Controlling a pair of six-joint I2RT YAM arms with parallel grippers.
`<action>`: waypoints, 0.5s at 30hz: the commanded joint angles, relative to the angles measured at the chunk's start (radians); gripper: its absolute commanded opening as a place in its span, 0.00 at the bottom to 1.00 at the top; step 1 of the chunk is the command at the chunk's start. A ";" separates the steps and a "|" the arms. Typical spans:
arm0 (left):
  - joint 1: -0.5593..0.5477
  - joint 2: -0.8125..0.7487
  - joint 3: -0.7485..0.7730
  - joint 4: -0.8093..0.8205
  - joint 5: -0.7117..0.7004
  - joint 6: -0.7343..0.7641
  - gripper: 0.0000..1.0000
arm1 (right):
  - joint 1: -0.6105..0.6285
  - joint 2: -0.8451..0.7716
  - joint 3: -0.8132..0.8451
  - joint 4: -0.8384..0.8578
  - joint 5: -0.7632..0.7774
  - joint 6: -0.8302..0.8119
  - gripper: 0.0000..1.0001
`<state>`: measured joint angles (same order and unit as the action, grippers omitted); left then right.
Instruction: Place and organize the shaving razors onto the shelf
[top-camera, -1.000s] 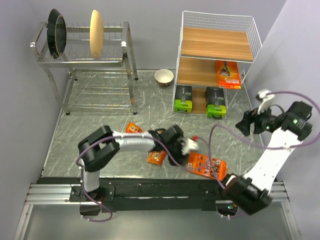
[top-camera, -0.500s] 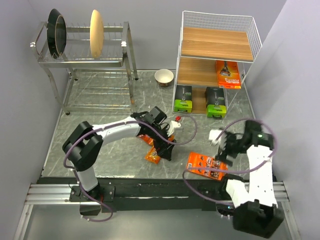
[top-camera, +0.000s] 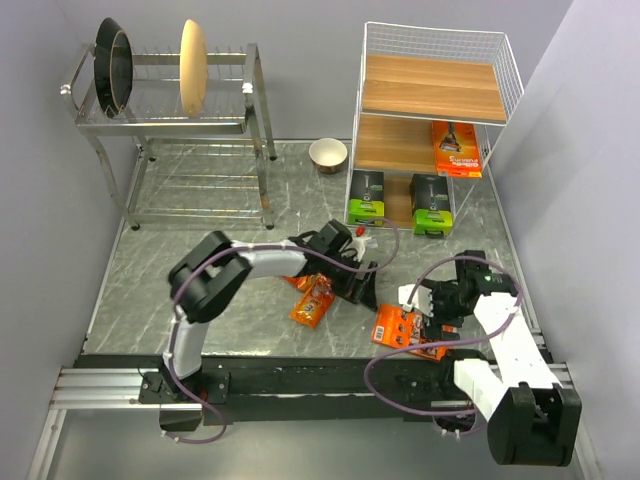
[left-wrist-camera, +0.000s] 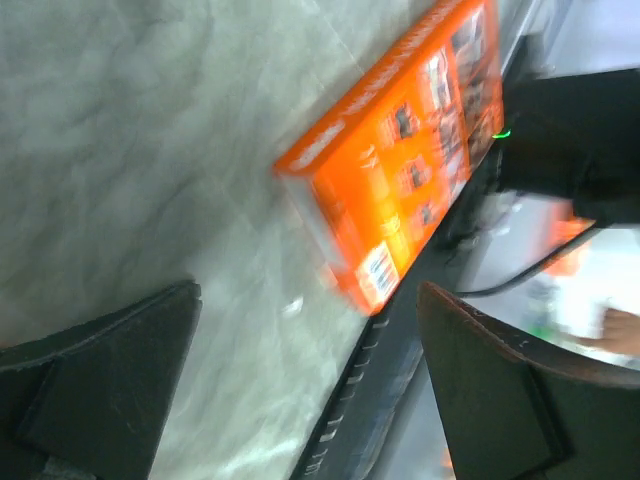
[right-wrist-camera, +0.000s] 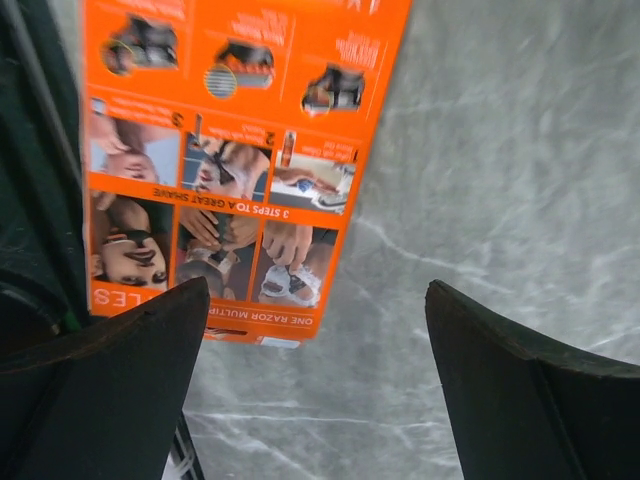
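The right gripper (top-camera: 412, 303), jaws wide apart and empty, has swung down over the flat orange card (top-camera: 395, 331) at lower centre. The left gripper (top-camera: 360, 283), also apart, has backed off. A pickup for the upper-right shelf (top-camera: 437, 88) looks next.

— What do you have on the table besides the job itself?
— Look to your far-left corner: a shiny steel dish rack (top-camera: 200, 127) stands there on the grey marbled table (top-camera: 180, 250).
— Anything in it?
— Two dark round pieces (top-camera: 113, 68) lean on edge at the left end of its upper tier; pans or plates, you can't quite tell from above. A pale plate (top-camera: 192, 66) stands on edge further right, apart from them.
— And loose items?
— A small cream bowl (top-camera: 328, 154) sits upright at the far edge, just right of the rack.
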<state>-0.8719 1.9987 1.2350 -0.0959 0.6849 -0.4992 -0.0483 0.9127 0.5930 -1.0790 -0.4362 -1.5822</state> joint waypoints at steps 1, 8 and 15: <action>-0.007 0.099 0.064 0.140 0.038 -0.203 0.99 | 0.010 0.003 -0.056 0.148 0.102 0.056 0.93; -0.021 0.254 0.113 0.259 0.114 -0.298 0.99 | 0.008 0.121 -0.117 0.227 0.159 0.060 0.75; -0.039 0.269 0.101 0.180 0.068 -0.283 0.88 | 0.010 0.273 -0.036 0.249 0.114 0.174 0.60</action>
<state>-0.8951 2.2326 1.3911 0.1780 0.8471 -0.8078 -0.0418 1.1221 0.5819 -1.0119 -0.3614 -1.4246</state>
